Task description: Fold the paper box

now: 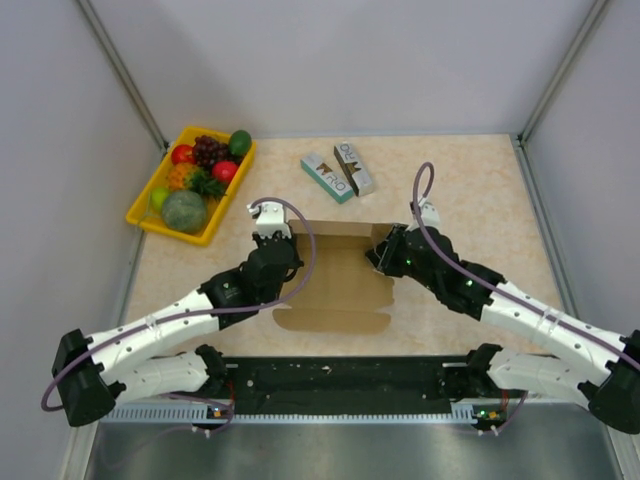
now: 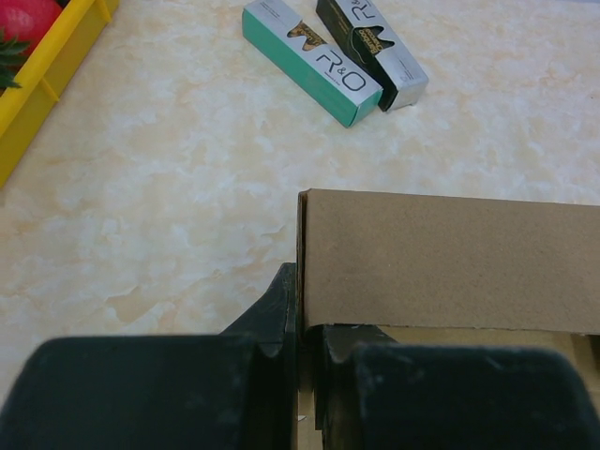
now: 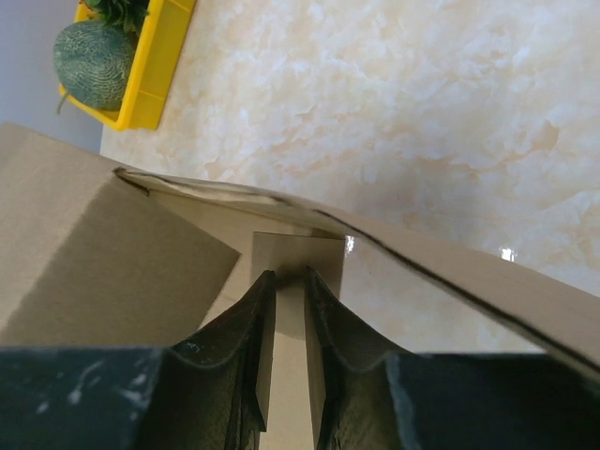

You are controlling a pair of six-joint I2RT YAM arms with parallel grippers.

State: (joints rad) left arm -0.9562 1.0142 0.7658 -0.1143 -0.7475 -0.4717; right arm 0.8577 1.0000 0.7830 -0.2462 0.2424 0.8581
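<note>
The paper box (image 1: pixel 335 290) is plain brown cardboard, half raised in the middle of the table between both arms. My left gripper (image 1: pixel 272 238) is at its far left corner. In the left wrist view this gripper (image 2: pixel 307 309) is shut on the left end of an upright cardboard wall (image 2: pixel 450 258). My right gripper (image 1: pixel 385 255) is at the box's far right corner. In the right wrist view its jaws (image 3: pixel 291 277) stand a little apart, with a narrow cardboard flap (image 3: pixel 295 248) beyond their tips and box panels (image 3: pixel 94 244) around.
A yellow fruit tray (image 1: pixel 229 197) stands at the back left, also seen in the right wrist view (image 3: pixel 155 70). Two small printed boxes, teal (image 1: pixel 327 177) and brown-white (image 1: pixel 354 167), lie behind the cardboard. Grey walls enclose the table.
</note>
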